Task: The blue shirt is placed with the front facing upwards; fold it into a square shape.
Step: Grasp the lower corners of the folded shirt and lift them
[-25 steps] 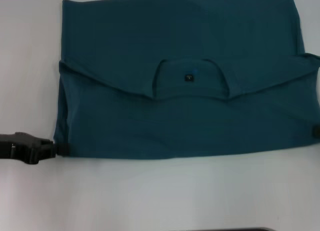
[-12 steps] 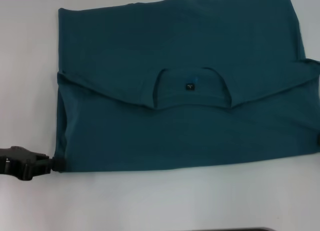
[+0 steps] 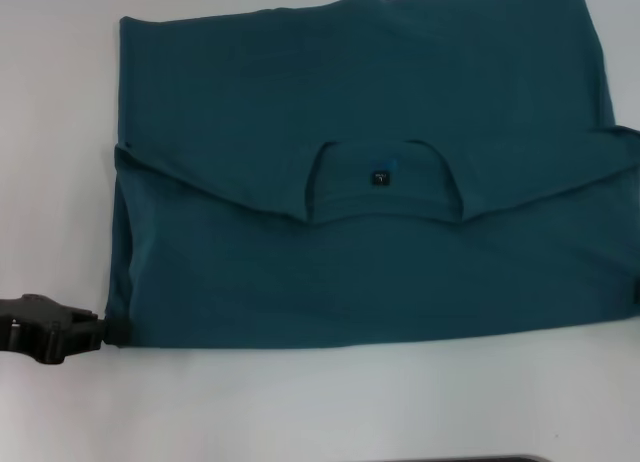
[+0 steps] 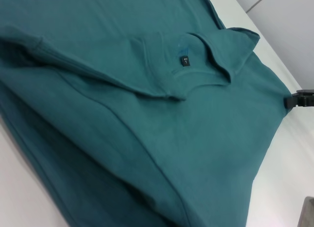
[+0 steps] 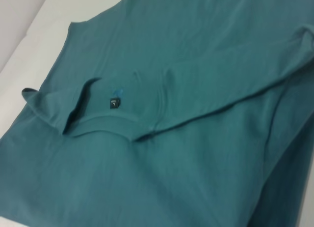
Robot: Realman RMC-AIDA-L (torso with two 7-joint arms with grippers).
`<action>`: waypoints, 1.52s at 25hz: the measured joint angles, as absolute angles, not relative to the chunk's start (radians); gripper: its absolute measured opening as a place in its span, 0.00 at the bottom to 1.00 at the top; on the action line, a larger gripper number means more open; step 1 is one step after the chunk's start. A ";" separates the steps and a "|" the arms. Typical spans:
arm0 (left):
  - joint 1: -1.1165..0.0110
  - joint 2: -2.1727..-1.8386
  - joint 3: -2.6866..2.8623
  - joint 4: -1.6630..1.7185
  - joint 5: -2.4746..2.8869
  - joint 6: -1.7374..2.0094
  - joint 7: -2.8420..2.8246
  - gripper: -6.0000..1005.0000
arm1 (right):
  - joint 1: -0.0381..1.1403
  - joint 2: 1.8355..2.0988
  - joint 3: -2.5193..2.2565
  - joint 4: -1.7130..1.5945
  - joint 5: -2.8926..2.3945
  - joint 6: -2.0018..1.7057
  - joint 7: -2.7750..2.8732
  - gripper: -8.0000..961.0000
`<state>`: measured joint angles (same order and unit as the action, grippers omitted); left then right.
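Nearest you, at the left, your left gripper sits low on the white table, its tip touching the near left corner of the blue shirt; you cannot tell whether its jaws are pinching the cloth. Your right gripper meets the shirt's near right edge, jaw state likewise unclear. The shirt lies folded across the table's middle, its collar with the small black label facing up at centre, a single layer stretching beyond to the far side.
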<state>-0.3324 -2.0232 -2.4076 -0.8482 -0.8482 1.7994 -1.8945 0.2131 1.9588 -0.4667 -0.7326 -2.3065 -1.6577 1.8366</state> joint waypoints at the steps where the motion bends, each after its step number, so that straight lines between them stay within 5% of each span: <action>1: -0.332 -2.023 -2.408 -0.848 -0.848 1.802 -1.894 0.01 | 0.212 1.959 -0.466 -0.733 -2.311 -1.661 1.836 0.03; 38: -0.301 -2.004 -2.413 -0.847 -0.797 1.917 -1.889 0.01 | 0.186 1.941 -0.439 -0.741 -2.408 -1.824 1.745 0.04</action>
